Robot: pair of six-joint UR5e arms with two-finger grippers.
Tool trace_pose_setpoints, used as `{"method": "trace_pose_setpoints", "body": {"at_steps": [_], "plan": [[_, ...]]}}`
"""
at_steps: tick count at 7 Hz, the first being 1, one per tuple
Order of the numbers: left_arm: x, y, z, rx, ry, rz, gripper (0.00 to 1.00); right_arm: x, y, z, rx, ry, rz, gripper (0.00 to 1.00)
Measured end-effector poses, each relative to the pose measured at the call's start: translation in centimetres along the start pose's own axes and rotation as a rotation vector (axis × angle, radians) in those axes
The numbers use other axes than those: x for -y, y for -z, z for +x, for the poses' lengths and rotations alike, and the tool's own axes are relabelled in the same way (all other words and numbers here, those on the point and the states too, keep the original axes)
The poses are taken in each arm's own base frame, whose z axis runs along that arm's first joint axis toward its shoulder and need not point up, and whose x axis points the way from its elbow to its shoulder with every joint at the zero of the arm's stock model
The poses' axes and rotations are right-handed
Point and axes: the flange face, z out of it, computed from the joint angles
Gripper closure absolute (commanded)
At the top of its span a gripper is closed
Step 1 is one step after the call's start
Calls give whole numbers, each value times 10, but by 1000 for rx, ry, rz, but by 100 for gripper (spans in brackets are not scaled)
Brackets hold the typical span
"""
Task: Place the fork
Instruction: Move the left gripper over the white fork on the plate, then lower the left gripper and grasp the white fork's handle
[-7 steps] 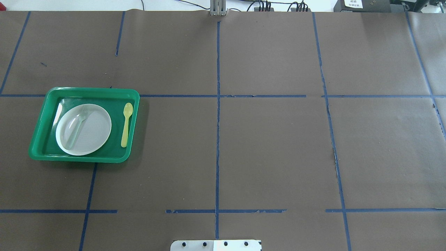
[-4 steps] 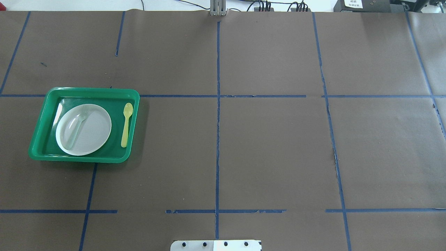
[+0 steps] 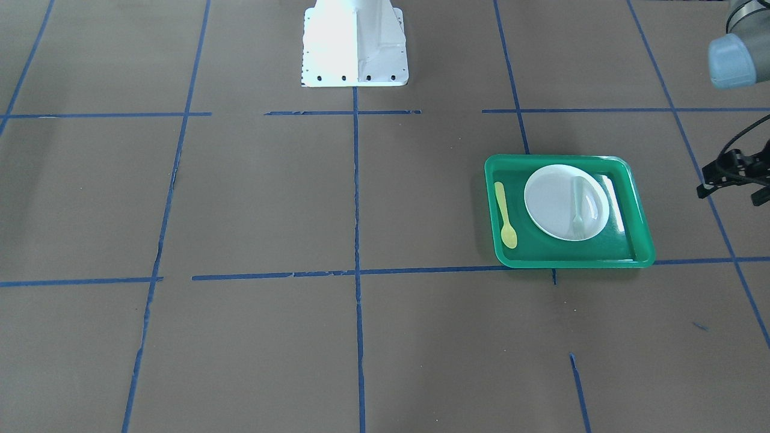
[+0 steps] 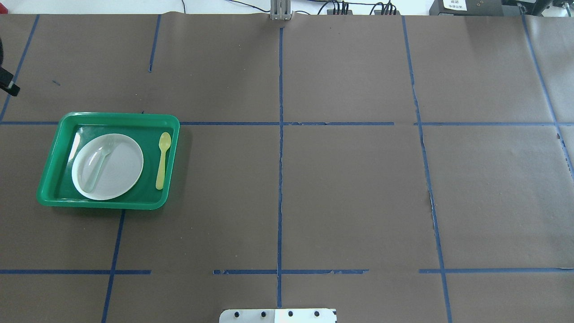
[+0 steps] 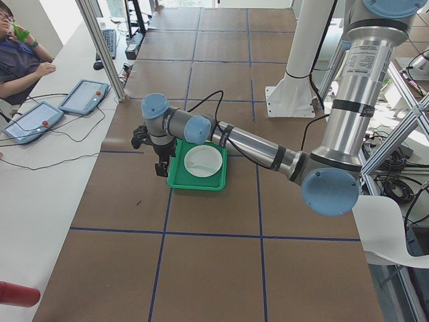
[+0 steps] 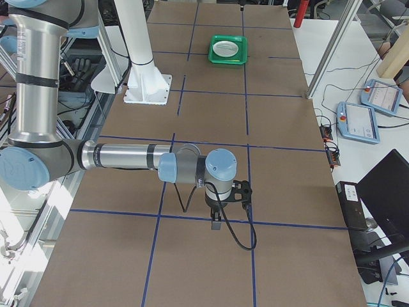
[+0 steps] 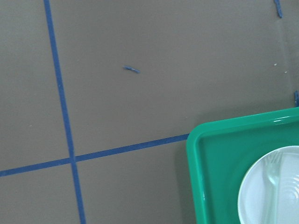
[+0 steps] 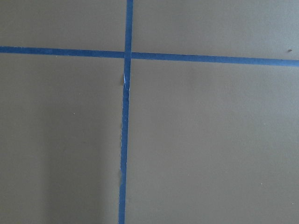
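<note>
Fork (image 4: 99,162) is laid on the white plate (image 4: 121,168) inside the green tray (image 4: 117,116). The left gripper (image 5: 161,164) is held just beside the tray, the right gripper (image 6: 216,222) far from it. Whether each claw is apart or together cannot be told.

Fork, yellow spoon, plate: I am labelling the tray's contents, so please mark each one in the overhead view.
fork (image 4: 97,166), overhead view, middle of the handle.
yellow spoon (image 4: 162,163), overhead view, middle of the handle.
plate (image 4: 124,161), overhead view, bare surface to the right of the fork.
</note>
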Motion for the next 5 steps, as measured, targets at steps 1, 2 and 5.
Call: {"method": "trace_pose_setpoints", "body": {"at_steps": [1, 2, 5], "plan": [[-3, -28, 31, 4, 27, -12, 0, 0, 0, 0, 0, 0, 0, 0], [-9, -53, 56, 7, 61, -8, 0, 0, 0, 0, 0, 0, 0, 0], [-44, -131, 101, 6, 110, 3, 0, 0, 0, 0, 0, 0, 0, 0]]}}
